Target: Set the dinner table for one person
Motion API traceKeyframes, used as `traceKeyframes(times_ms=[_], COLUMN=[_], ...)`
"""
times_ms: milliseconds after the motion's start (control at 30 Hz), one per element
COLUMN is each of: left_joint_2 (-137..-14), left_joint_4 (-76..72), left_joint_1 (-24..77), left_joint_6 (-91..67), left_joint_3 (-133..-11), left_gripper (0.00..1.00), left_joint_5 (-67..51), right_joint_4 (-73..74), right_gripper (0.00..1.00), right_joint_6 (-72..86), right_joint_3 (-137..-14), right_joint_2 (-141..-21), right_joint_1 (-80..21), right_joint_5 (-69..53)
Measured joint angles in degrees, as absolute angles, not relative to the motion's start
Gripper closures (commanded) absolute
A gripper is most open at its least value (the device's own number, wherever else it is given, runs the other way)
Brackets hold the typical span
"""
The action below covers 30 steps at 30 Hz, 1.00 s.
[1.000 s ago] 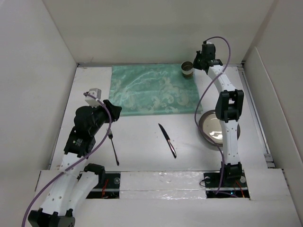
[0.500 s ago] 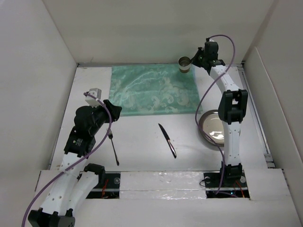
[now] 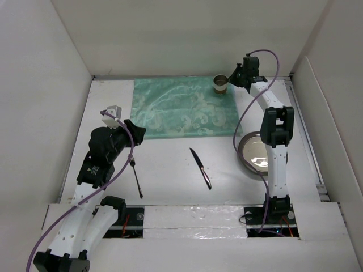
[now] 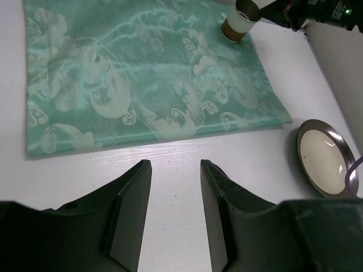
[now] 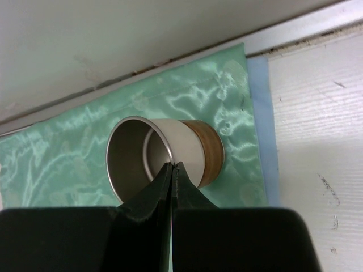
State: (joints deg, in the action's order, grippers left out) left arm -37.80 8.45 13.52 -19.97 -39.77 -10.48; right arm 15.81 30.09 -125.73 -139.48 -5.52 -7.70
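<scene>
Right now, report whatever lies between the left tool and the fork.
Nothing visible does. The left tool hangs open just beyond the fork, and only bare table shows between them.

I'm driving a robotics lab cell, not a home: the dinner table (image 3: 170, 170) is a bare white top boxed by white panels (image 3: 39, 85), with left arm (image 3: 102, 153) and right arm (image 3: 275, 147) bolted on and purple cable (image 3: 264, 51) exposed.

The right tool (image 5: 172, 168) has brought the cup (image 3: 220, 85) back down to the green cloth's (image 3: 181, 107) far right corner.
</scene>
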Motion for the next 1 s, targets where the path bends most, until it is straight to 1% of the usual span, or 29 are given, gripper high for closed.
traceKeyframes(times_ms=[67,100,167,200,267,300,400,500,600,733,767,833,867,900,933,967,1000], left_joint_2=[-37.8,-37.8,-37.8,-37.8,-37.8,-37.8,-37.8,-37.52,-36.71,-35.73,-35.66,-35.48,-35.44,-35.38,-35.33,-35.2,-35.07], left_joint_4=[8.45,8.45,8.45,8.45,8.45,8.43,8.4,8.38,8.38,8.27,8.23,8.16,8.12,8.03,7.94,7.92,7.9], left_joint_1=[13.52,13.52,13.52,13.52,13.52,13.52,13.52,13.52,13.52,13.52,13.52,13.52,13.52,13.52,13.52,13.52,13.52], left_joint_6=[-19.97,-19.97,-19.97,-19.97,-19.97,-19.97,-19.99,-19.99,-20.01,-20.03,-20.03,-20.05,-20.08,-20.14,-20.25,-20.32,-20.43], left_joint_3=[-39.77,-39.77,-39.77,-39.79,-39.79,-39.77,-39.79,-39.77,-39.79,-39.77,-39.79,-39.79,-39.79,-39.77,-39.77,-39.77,-39.77], left_gripper=[0.63,0.63,0.63,0.63,0.63,0.63,0.63,0.63,0.63,0.63,0.64,0.64,0.64,0.65,0.66,0.67,0.68], left_joint_5=[-10.48,-10.48,-10.5,-10.48,-10.5,-10.5,-10.52,-10.7,-11.05,-11.79,-11.94,-12.14,-12.29,-12.47,-12.8,-13.19,-13.56], right_joint_4=[15.75,15.49,13.69,12.67,11.42,11.11,10.76,9.34,7.88,4.38,3.22,1.45,0.3,-0.84,-1.1,-1.76,-1.98], right_gripper=[0.89,0.82,0.72,0.63,0.57,0.51,0.43,0.42,0.41,0.41,0.42,0.54,0.64,0.86,0.97,1.0,1.0], right_joint_6=[30.68,31.2,31.94,32.29,32.82,32.99,33.26,33.39,33.47,33.28,33.1,32.64,32.42,32.25,31.92,32.1,32.23], right_joint_3=[-124.81,-124.2,-122.67,-121.54,-118.76,-117.4,-113.25,-106.15,-97.71,-94.43,-94.43,-93.69,-92.05,-89.19,-86.3,-82.24,-77.69], right_joint_2=[-139.87,-139.9,-139.81,-139.57,-139.06,-138.76,-136.94,-130.96,-120.27,-107.9,-105.69,-102.04,-100.29,-98.0,-96.03,-93.8,-91.44], right_joint_1=[-5.15,-4.89,-4.19,-3.84,-3.31,-3.09,-2.52,-2.07,-1.58,-0.23,0.12,0.75,0.97,1.1,1.15,1.52,1.78], right_joint_5=[-7.77,-7.81,-8.36,-8.71,-9.54,-9.85,-10.92,-11.77,-12.71,-13.47,-13.54,-13.47,-13.15,-12.6,-11.75,-10.87,-10.09])
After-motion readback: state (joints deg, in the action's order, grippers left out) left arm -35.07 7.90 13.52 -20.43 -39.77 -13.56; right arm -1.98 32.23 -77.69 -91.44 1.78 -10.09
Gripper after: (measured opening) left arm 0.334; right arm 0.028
